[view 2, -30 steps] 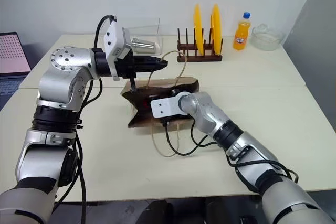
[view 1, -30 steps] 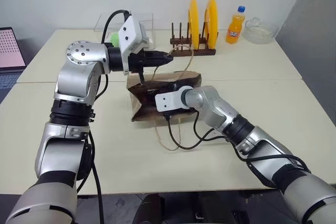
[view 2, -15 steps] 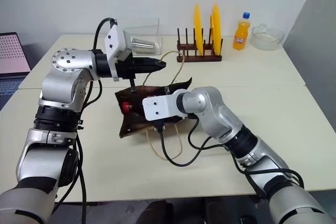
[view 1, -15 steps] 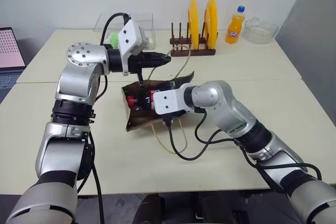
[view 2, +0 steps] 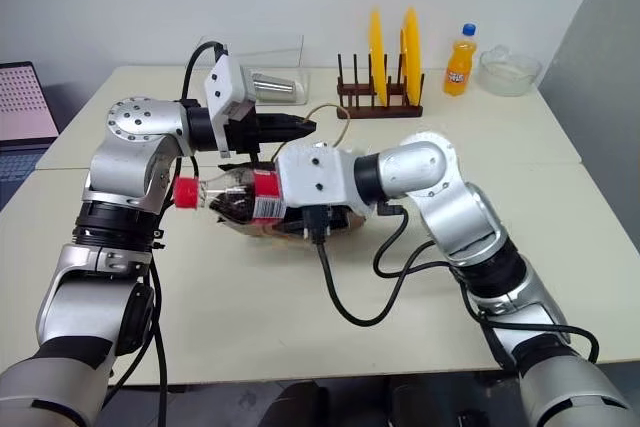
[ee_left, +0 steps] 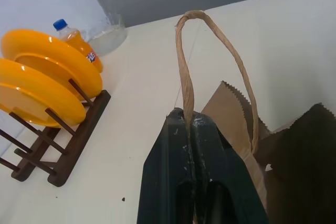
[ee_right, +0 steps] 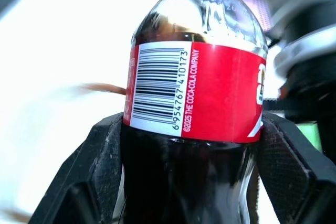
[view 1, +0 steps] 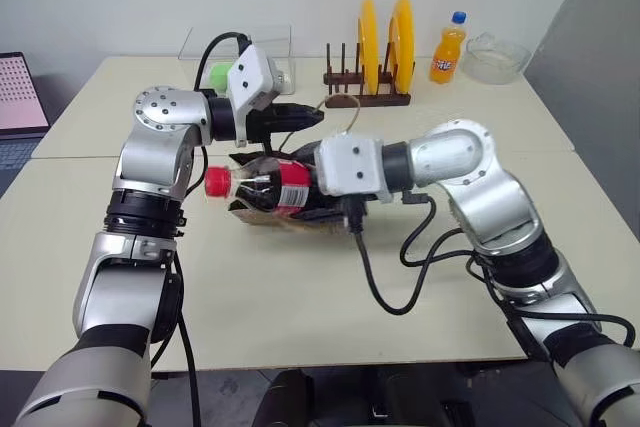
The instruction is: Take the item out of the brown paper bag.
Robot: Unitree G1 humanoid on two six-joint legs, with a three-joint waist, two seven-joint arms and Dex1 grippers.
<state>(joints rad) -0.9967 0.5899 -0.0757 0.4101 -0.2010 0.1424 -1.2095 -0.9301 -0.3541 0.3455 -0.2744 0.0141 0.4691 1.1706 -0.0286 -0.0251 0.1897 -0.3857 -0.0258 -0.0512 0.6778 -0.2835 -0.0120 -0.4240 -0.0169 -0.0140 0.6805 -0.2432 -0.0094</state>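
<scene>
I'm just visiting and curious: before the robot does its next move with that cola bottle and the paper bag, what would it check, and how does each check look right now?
1. Right gripper clamped on the cola bottle: ok, a finger sits on each side of the bottle's body.
2. Left gripper shut on the bag's cord handle: ok, the cord runs down between its closed fingers.
3. Bottle clear of the brown paper bag: cannot tell; the red cap and label are out, the base is hidden.
4. Cap on: ok.
5. Bare table in front for setting the bottle down: ok.
6. Plate rack and orange soda bottle out of the way: ok, they stand behind.
</scene>
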